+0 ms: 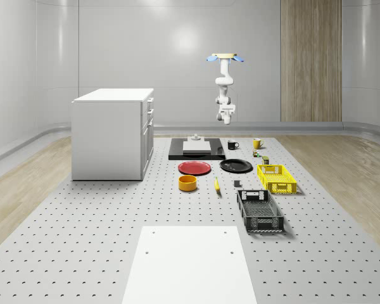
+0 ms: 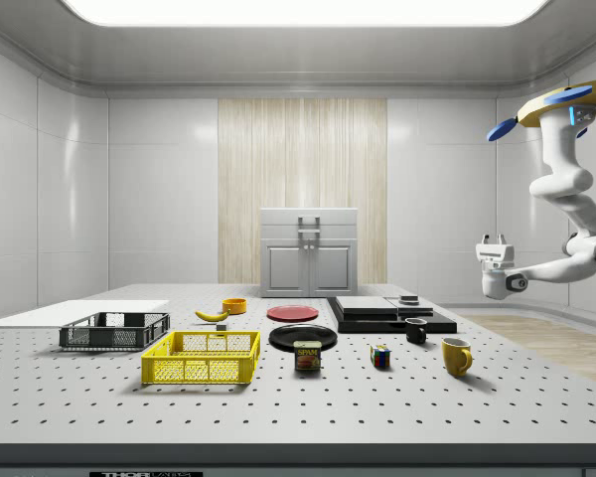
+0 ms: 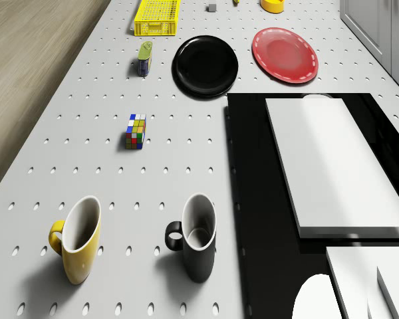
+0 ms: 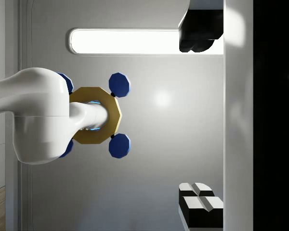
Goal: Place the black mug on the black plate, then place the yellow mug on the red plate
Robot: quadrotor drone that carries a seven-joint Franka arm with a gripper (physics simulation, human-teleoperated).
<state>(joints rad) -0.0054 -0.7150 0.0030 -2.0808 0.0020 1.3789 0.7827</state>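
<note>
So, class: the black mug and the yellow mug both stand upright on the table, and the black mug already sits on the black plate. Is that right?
Not quite. The black mug stands on the table beside the yellow mug, well apart from the black plate, as the drone view shows. Both mugs are upright.

Bright, even light from a long ceiling panel (image 2: 303, 10) floods the room, leaving only soft, short shadows beside the yellow mug (image 3: 76, 247) and black mug (image 3: 196, 238) on the table (image 3: 153, 193). A pale glare spot sits on the back wall (image 1: 189, 41). The renders are crisp throughout, without blur or edge distortion.
</note>
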